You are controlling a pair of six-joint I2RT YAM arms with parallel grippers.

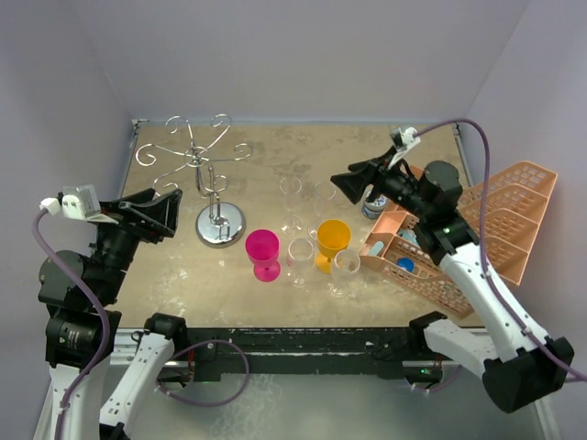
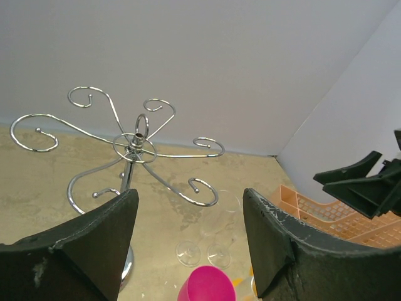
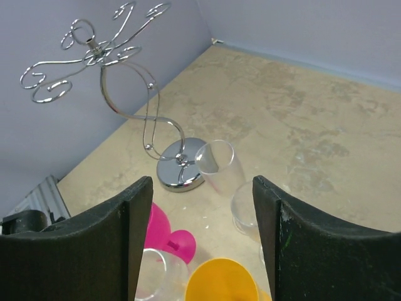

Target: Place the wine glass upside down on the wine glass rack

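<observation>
Clear stemmed wine glass (image 1: 292, 194) upright mid-table, long axis vertical, just left of right gripper (image 1: 342, 188): nearer arm, fingers spread, empty. Left gripper (image 1: 174, 213) spread, empty, beside shiny chrome wire wine glass rack (image 1: 221, 225) at far left.

wine glass rack (image 1: 220, 224) back-L (chrome) | pink glass (image 1: 262, 251) ctr | crate (image 1: 514, 211) R

Bright even light, soft faint shadows, glare on chrome rack (image 1: 218, 225) base, sharp focus

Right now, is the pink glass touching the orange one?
Apart. The top external view shows a clear glass between the pink glass and the orange glass.
</observation>
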